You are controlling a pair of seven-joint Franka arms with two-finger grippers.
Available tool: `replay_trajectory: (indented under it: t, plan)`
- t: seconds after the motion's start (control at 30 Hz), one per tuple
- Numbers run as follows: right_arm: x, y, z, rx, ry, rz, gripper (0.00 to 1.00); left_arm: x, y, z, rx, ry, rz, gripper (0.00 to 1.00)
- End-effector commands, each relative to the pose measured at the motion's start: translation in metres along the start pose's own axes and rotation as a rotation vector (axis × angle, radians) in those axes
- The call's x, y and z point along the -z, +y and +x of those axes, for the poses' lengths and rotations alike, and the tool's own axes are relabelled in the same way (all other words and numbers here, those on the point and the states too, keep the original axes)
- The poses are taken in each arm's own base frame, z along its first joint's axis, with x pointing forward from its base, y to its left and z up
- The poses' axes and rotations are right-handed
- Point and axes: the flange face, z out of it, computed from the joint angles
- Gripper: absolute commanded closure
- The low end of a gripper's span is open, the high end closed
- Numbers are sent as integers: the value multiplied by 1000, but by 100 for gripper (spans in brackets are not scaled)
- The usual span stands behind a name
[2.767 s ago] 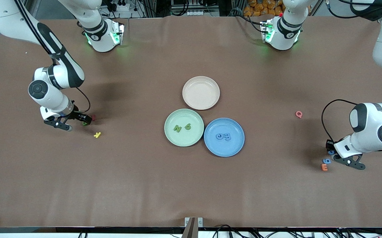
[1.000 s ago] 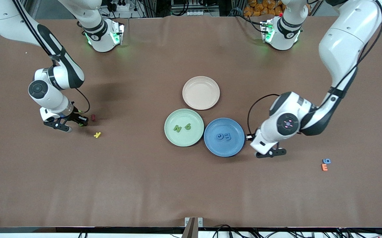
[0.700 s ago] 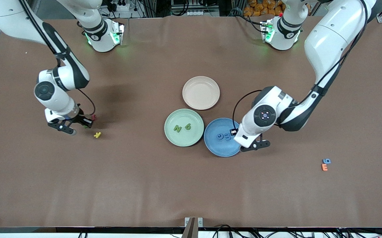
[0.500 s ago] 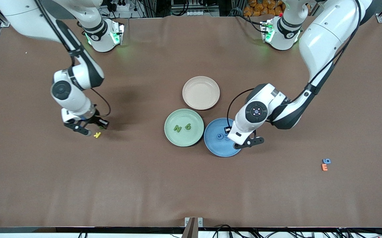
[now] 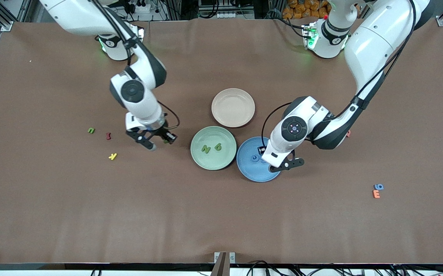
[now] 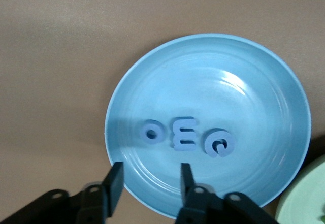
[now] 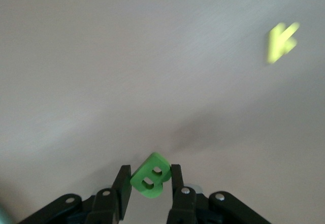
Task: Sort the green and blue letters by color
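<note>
Held above the table between the yellow letter and the green plate (image 5: 196, 158), my right gripper (image 5: 159, 140) (image 7: 151, 183) is shut on a green letter B (image 7: 151, 182). Two green letters (image 5: 206, 148) lie in that plate. My left gripper (image 5: 287, 165) (image 6: 151, 182) hangs open and empty over the rim of the blue plate (image 5: 249, 171) (image 6: 264, 92). In it three blue letters (image 6: 184, 133) lie in a row. Another green letter (image 5: 91, 130) lies toward the right arm's end. Another blue letter (image 5: 378, 186) lies toward the left arm's end.
A beige plate (image 5: 233, 94) stands empty, farther from the camera than the two coloured plates. A dark red letter (image 5: 108, 135) and a yellow letter (image 5: 112, 156) (image 7: 282, 42) lie near the loose green one. An orange E (image 5: 376, 194) touches the loose blue letter.
My left gripper moved over the blue plate and opened; a third blue letter now lies there. My right gripper carried the green B from near the yellow letter toward the green plate.
</note>
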Motion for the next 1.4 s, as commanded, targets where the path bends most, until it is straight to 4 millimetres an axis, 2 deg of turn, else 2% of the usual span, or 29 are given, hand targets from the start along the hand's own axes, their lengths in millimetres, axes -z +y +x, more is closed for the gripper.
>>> replay_trajectory:
  t: [0.0, 0.2, 0.27, 0.43, 0.47, 0.5, 0.53, 0.57, 0.63, 0.67, 0.9, 0.97, 1.1, 1.27, 1.37]
  plan:
    - [-10, -47, -18, -89, -49, 7, 78, 11, -19, 15, -57, 12, 11, 0]
    - [-19, -85, -48, -138, -73, 9, 78, 16, -59, 46, -120, 15, 4, 0]
    - [-21, -93, -55, -154, -79, 15, 78, 18, -79, 60, -142, 16, 1, 0]
    - [-26, -102, -67, -162, -86, 20, 76, 23, -126, 89, -218, 19, -7, 0]
    - [-27, -102, -68, -161, -87, 19, 70, 23, -134, 93, -233, 18, -6, 0]
    - [-27, -102, -68, -161, -86, 19, 55, 22, -142, 97, -253, 18, -5, 0]
    - [-27, -102, -68, -161, -86, 17, 33, 21, -150, 101, -271, 17, -2, 0]
    - [-26, -102, -68, -160, -85, 17, 19, 18, -164, 108, -286, 19, 11, 0]
    - [-27, -101, -68, -150, -77, 11, 5, 15, -179, 115, -329, 29, 42, 0]
    - [-27, -101, -68, -145, -71, 9, 0, 14, -185, 118, -352, 33, 54, 0]
    - [-22, -95, -56, -113, -38, -6, 0, 11, -259, 146, -480, 28, 76, 0]
    - [-20, -87, -44, -102, -33, -20, 0, 11, -277, 151, -521, 25, 76, 0]
    - [-6, -48, -6, -46, -16, -52, 0, 8, -314, 161, -591, 22, 86, 0]
    - [-5, 9, 40, 38, -15, -105, 0, 4, -331, 167, -651, 28, 99, 0]
    - [-3, 42, 64, 99, -21, -130, 0, -2, -348, 176, -647, 41, 118, 0]
